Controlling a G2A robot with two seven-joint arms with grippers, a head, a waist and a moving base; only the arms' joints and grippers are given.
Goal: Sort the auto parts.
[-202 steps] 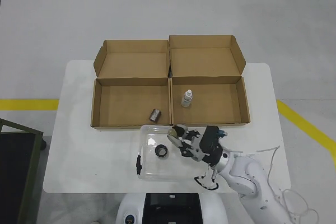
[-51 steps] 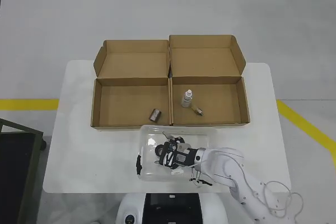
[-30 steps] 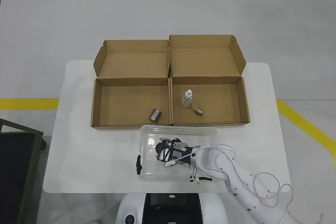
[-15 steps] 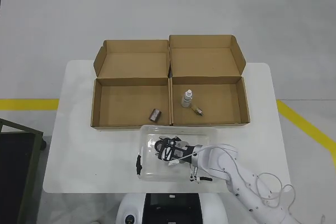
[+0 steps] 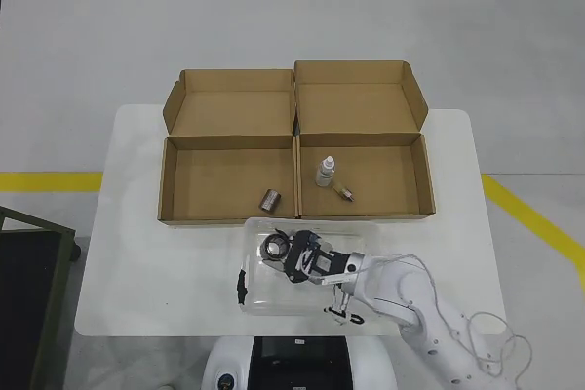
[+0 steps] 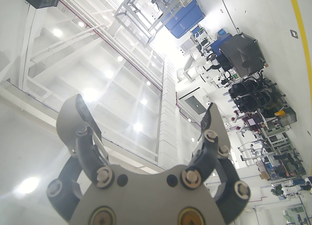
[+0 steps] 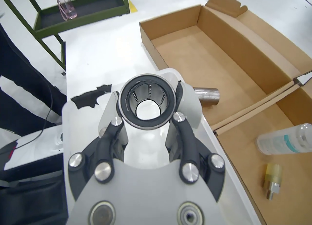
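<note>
Pinching the bearing (image 7: 146, 94) between right fingers (image 7: 189, 106), long axis roughly along them, bore facing back toward their base. Holding left fingers (image 6: 70, 118) spread.

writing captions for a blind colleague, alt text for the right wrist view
The right gripper is shut on a ring bearing. Beyond it, a metal cylinder lies in one cardboard box; a bottle and a fitting lie in the adjoining box.
</note>
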